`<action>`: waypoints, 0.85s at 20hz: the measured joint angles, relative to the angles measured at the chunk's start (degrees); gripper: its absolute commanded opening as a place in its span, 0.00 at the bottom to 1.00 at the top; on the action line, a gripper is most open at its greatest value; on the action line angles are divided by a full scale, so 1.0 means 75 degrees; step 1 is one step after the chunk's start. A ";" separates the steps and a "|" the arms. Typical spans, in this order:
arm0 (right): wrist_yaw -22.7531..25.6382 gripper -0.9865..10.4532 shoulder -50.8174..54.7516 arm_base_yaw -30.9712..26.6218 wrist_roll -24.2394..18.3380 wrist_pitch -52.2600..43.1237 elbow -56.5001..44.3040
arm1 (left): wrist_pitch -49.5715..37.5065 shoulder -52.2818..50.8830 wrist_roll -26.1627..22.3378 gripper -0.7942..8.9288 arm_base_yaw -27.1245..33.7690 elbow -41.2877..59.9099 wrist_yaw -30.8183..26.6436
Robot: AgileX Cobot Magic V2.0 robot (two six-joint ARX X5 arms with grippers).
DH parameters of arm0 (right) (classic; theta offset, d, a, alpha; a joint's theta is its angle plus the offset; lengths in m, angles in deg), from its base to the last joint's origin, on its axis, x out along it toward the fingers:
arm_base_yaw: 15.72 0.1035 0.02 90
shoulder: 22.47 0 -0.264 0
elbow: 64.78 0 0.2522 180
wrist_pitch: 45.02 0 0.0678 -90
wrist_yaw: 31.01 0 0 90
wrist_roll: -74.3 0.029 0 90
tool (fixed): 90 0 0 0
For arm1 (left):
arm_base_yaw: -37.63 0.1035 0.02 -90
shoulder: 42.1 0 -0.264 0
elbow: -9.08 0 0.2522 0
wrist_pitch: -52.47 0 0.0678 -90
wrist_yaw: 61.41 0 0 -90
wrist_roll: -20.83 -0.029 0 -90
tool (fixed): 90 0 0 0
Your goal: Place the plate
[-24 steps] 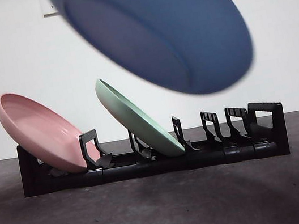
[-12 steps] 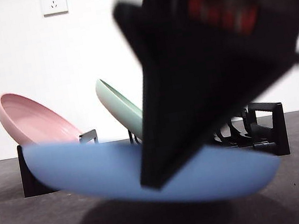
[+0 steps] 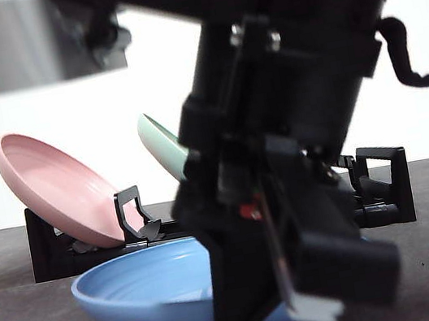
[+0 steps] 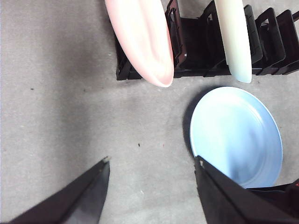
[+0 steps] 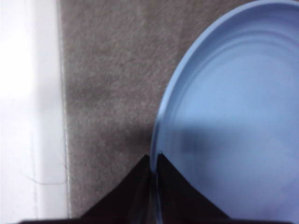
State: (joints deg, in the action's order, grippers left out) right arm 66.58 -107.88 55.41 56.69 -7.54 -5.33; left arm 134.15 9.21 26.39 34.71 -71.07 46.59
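The blue plate [image 3: 142, 292] lies low on the dark table in front of the black rack [image 3: 383, 182], bowl side up. My right gripper [image 5: 153, 161] is shut on the rim of the blue plate [image 5: 233, 116]. In the front view that gripper [image 3: 253, 319] comes down big and dark over the plate's right half and hides it. My left gripper [image 4: 152, 161] hangs open high above the table with nothing between its fingers. From there the blue plate [image 4: 236, 133] shows off to one side.
A pink plate [image 3: 54, 187] and a pale green plate [image 3: 165, 148] lean in the rack's left slots. Its right slots hold nothing. From the left wrist the rack [image 4: 196, 42], the pink plate [image 4: 140, 37] and the green plate [image 4: 233, 37] show. A blurred grey block [image 3: 37, 38] hangs top left.
The blue plate came down from high and tilted in the air to low on the table before the rack. The right arm came down with it.
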 measured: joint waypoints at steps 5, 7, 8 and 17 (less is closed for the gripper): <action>-0.0099 0.24 -0.0017 0.0000 0.0227 0.0111 0.0000 | 0.0000 0.0000 -0.0003 0.37 0.0000 0.0003 0.0000; -0.0303 0.29 -0.0017 0.0003 0.0574 0.0274 0.0102 | 0.0000 0.0000 -0.0003 0.37 0.0000 0.0000 0.0003; -0.0583 0.31 -0.0017 0.0000 0.0778 0.0530 0.0291 | -0.0003 0.0000 -0.0003 0.37 0.0000 0.0003 0.0003; -0.0629 0.32 0.2361 -0.1682 0.1559 0.0988 0.1142 | -0.0627 0.0000 -0.0003 0.37 0.0000 0.0000 0.0003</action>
State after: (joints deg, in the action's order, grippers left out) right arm 61.86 -90.18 42.80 68.38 -0.13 3.24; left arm 129.45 9.21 26.37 34.71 -71.07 46.61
